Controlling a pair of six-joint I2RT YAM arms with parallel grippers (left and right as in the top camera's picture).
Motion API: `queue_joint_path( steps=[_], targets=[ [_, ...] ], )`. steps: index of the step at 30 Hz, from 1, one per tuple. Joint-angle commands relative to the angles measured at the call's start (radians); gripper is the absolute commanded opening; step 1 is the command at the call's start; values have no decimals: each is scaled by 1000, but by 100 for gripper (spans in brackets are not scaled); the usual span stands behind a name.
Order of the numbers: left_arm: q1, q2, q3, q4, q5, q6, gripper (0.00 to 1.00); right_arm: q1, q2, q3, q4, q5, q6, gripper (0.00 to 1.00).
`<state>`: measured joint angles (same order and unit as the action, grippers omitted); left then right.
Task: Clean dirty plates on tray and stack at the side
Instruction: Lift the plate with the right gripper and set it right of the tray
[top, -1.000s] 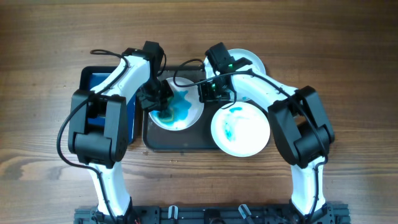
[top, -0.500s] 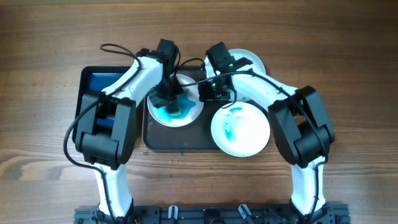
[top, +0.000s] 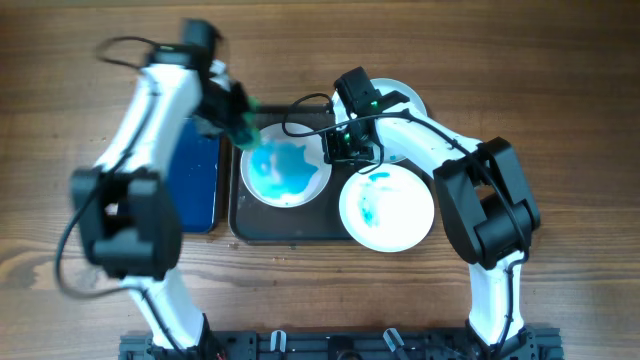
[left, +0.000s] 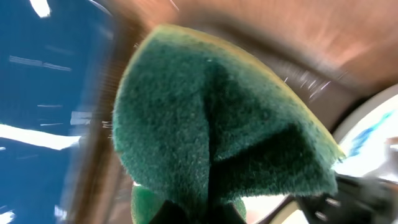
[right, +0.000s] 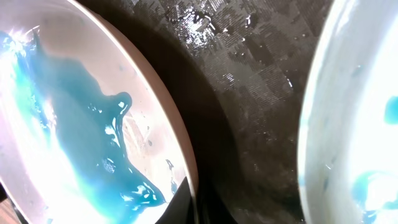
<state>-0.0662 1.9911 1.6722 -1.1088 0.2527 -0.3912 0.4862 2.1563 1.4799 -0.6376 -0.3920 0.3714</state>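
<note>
Above the wooden table (top: 500, 60), left jaws clamp sponge (left: 217, 124); right jaws pinch plate (top: 285, 170) rim.

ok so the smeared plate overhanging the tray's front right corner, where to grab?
Pinch its rim on the near-right side, coming in from the table. The plate lies flat and overhangs the tray there, so that edge probably has clearance beneath.

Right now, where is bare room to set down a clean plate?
Free: the table beyond the tray, and the wood strip in front of it. Crowded: the tray's middle, where the right gripper sits between the smeared plate and the front plate.
</note>
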Motion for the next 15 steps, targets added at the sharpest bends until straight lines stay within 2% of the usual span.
queue_joint_path(
  steps=[1, 3, 6, 11, 15],
  targets=[
    [123, -135, 34, -69, -31, 32, 4, 39, 2, 7, -16, 36, -30, 4],
    [185, -151, 34, -119, -44, 32, 4, 72, -37, 26, -61, 159, -27, 4],
    [209, -151, 33, -142, -45, 33, 4, 111, -95, 37, -109, 320, -28, 4],
    [211, -151, 33, -140, -48, 32, 4, 251, -248, 39, -227, 843, -2, 4],
    [211, -151, 33, -142, -48, 33, 4, 367, -317, 39, -266, 1108, -2, 4]
  ],
)
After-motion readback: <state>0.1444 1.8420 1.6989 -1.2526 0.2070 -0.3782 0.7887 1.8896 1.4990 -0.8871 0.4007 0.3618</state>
